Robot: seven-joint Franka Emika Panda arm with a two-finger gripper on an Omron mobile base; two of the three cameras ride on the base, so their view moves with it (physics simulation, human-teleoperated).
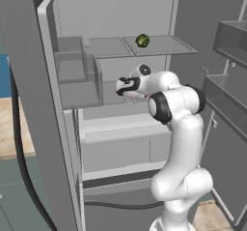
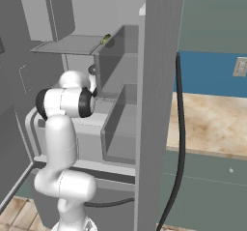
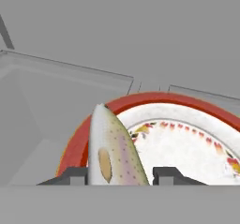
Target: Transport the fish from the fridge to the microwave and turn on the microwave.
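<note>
The fish, slender and silvery with a pinkish stripe, lies over the rim of a white plate with a red-orange rim. My gripper has a dark fingertip pressed against each side of the fish, shut on it. In the left base view my hand reaches into the open fridge at middle-shelf height, just above the plate's edge. The microwave is out of view.
A round dark green ball sits on the upper glass shelf. Clear door bins hang on the open grey door left of my hand. Pale drawers lie below. A wooden counter stretches beyond the door.
</note>
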